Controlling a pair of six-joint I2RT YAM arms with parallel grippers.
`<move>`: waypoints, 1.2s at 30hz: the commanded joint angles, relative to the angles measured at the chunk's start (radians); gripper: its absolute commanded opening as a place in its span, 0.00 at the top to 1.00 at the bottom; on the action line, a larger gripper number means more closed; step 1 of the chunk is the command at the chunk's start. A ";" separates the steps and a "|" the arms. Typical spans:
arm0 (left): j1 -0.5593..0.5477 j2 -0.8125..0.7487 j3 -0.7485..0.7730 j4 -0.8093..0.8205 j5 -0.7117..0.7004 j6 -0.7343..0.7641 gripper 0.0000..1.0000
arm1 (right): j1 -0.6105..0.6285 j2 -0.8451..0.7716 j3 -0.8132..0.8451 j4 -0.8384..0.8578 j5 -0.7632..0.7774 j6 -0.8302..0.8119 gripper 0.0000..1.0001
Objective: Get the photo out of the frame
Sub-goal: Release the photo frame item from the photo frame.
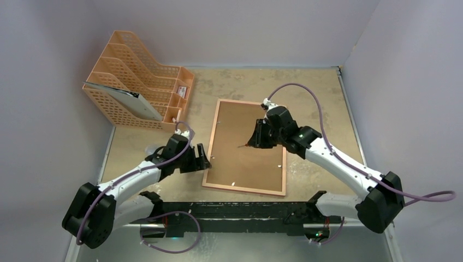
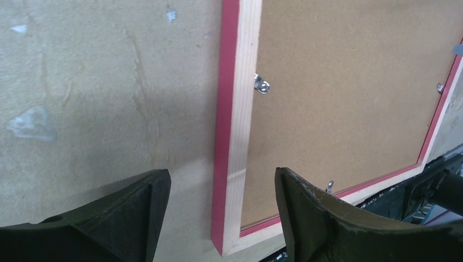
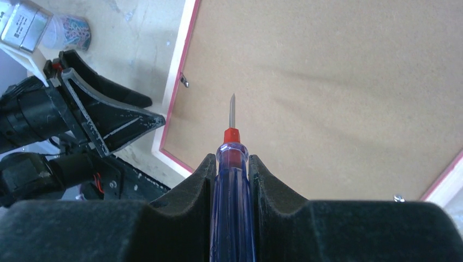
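The frame [image 1: 212,143] lies face down on the table, its brown backing board [image 1: 245,147] up and its pink-red rim around it. The photo is hidden under the board. My left gripper [image 1: 205,158] stands open at the frame's left side near the near corner. Its two fingers straddle the rail [image 2: 232,136] with a gap on each side. My right gripper [image 3: 232,161] is shut on a blue-handled screwdriver [image 3: 232,207], and the metal tip [image 3: 232,106] points over the board's middle. Small metal clips [image 2: 262,85] sit along the inner edge.
An orange mesh file rack [image 1: 139,82] stands at the back left with a pale sheet in it. A small clear jar of coloured clips [image 3: 68,27] sits on the table beside the left arm. The black base rail [image 1: 235,210] runs just past the frame's near edge.
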 commanded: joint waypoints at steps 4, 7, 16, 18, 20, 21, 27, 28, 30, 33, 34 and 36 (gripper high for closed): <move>-0.100 0.080 0.031 0.018 -0.063 0.030 0.28 | 0.003 -0.127 -0.053 -0.047 -0.063 -0.033 1.00; -0.192 0.159 0.072 -0.014 -0.154 0.022 0.29 | 0.005 -0.116 -0.073 -0.076 -0.104 -0.049 1.00; -0.263 0.199 0.081 -0.082 -0.279 -0.018 0.50 | 0.020 -0.168 -0.140 -0.112 -0.170 -0.068 1.00; -0.268 0.203 0.082 -0.083 -0.270 -0.010 0.59 | 0.033 -0.164 -0.151 -0.117 -0.174 -0.067 1.00; -0.274 0.208 0.084 -0.091 -0.267 -0.003 0.66 | 0.048 -0.164 -0.151 -0.121 -0.176 -0.066 1.00; -0.275 0.212 0.083 -0.094 -0.269 0.001 0.71 | 0.054 -0.167 -0.152 -0.120 -0.177 -0.064 1.00; -0.280 0.199 0.081 -0.120 -0.261 0.016 0.85 | 0.106 -0.148 -0.169 -0.116 -0.167 -0.031 1.00; -0.281 0.191 0.078 -0.119 -0.259 0.017 0.88 | 0.118 -0.146 -0.172 -0.111 -0.165 -0.025 1.00; -0.282 0.178 0.073 -0.118 -0.257 0.015 0.92 | 0.137 -0.140 -0.178 -0.097 -0.162 -0.009 1.00; -0.282 0.166 0.070 -0.119 -0.258 0.012 0.93 | 0.162 -0.130 -0.174 -0.107 -0.132 0.011 1.00; -0.282 0.165 0.069 -0.119 -0.261 0.012 0.94 | 0.168 -0.130 -0.171 -0.115 -0.112 0.017 1.00; -0.282 0.164 0.070 -0.118 -0.264 0.011 0.94 | 0.172 -0.134 -0.175 -0.129 -0.091 0.018 1.00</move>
